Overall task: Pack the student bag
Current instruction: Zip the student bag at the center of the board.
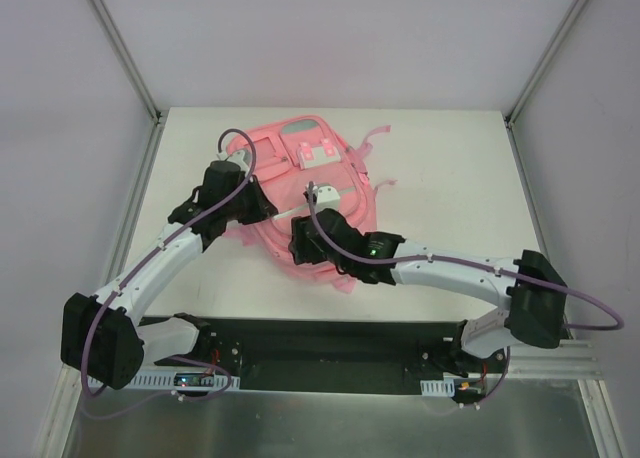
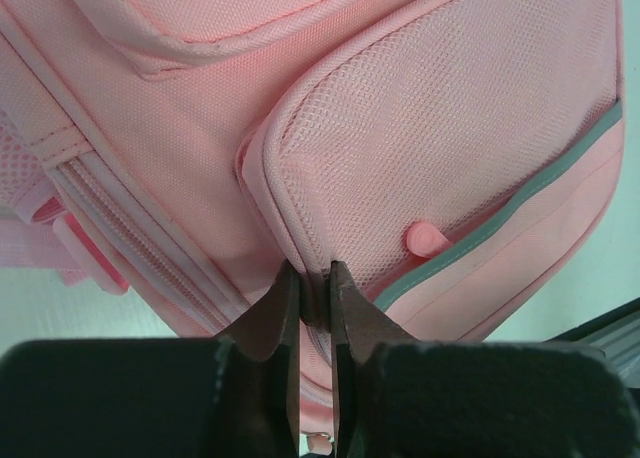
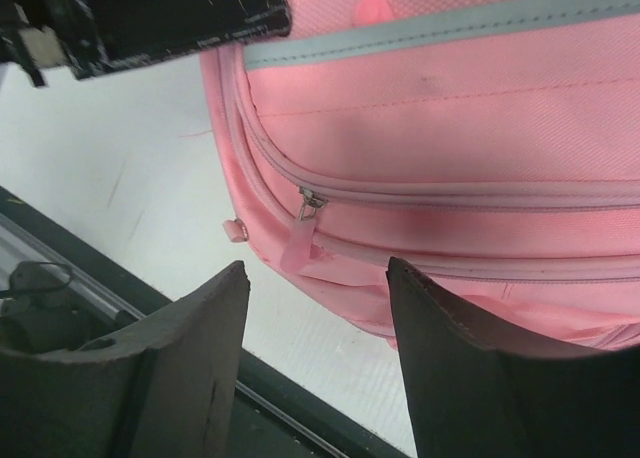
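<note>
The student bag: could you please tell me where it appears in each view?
Top external: student bag mid-table, towards the back.
Left wrist: bag fills the upper frame, left claw pinching it.
Right wrist: bag upper right, above open right claw.
Shared wrist landmark: grey strip.

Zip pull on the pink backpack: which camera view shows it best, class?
Right wrist view: the zip pull hangs close up and sharp on the backpack. From the top view it is too small to make out; the left wrist view shows a mesh pocket, but this pull cannot be picked out.
</note>
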